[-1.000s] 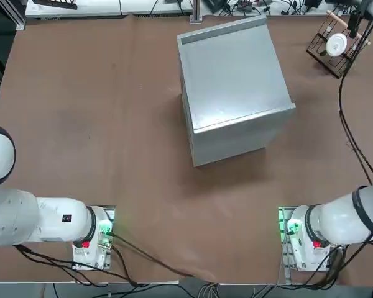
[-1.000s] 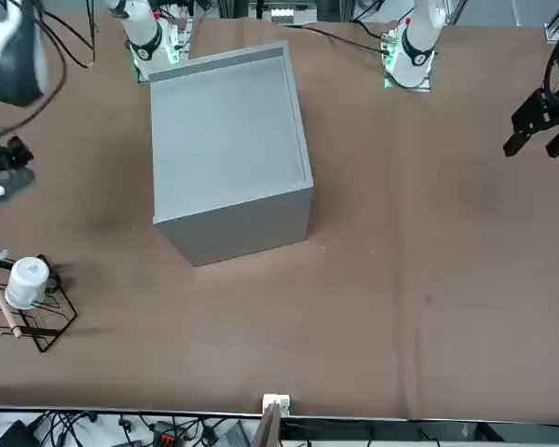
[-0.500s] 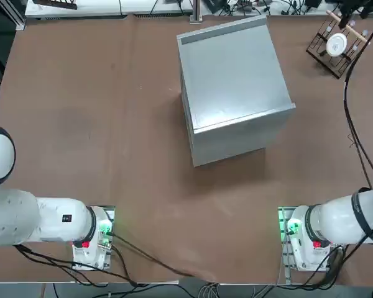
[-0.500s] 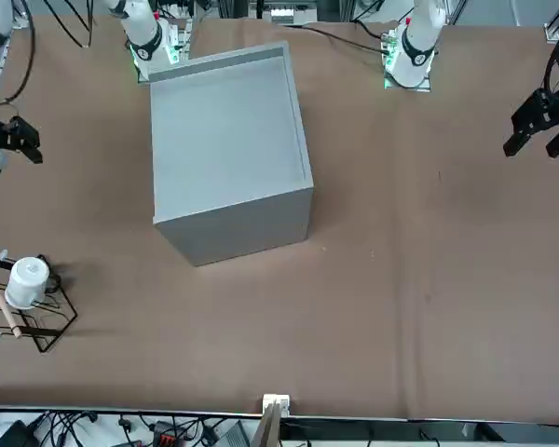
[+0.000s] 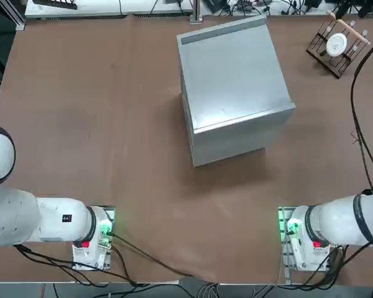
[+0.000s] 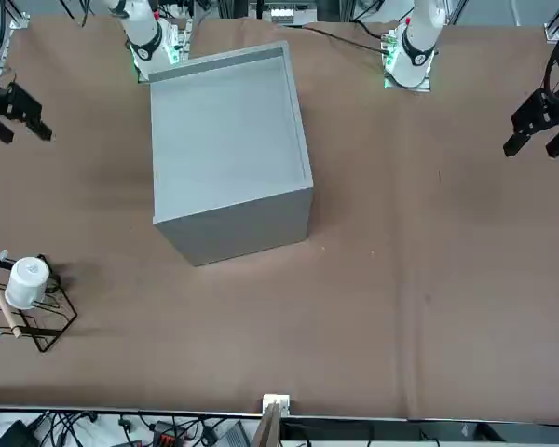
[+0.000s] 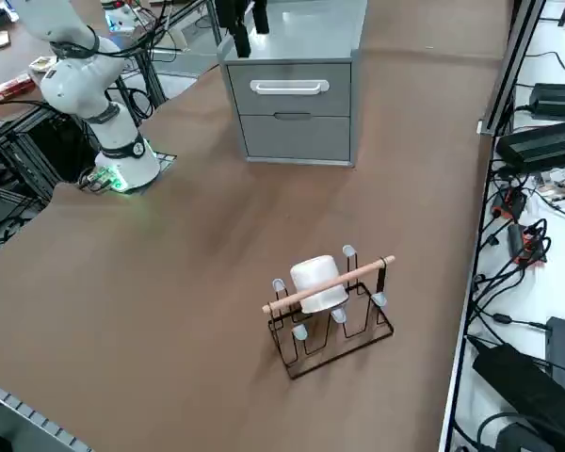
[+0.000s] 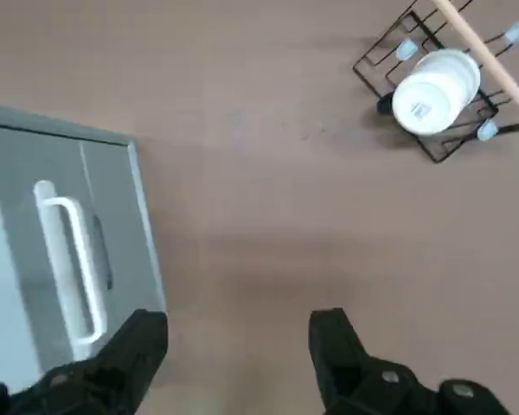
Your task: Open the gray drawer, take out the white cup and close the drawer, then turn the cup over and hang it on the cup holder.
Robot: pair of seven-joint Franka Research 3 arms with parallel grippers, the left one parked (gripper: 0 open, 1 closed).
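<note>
One white cup [image 5: 336, 45] hanging base-up

It is resting on the rack [image 7: 369, 269], near the table's far edge. Bare table [image 5: 317, 136] is separating rack from cabinet [image 5: 236, 81], whose drawer [image 7: 297, 103] is sitting shut. Right gripper [image 8: 240, 318] is hovering off its drawer side, fingers apart.

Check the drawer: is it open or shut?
Shut. In the right side view the drawer sits flush with the cabinet, and in the wrist view nothing juts out behind its handle.
</note>
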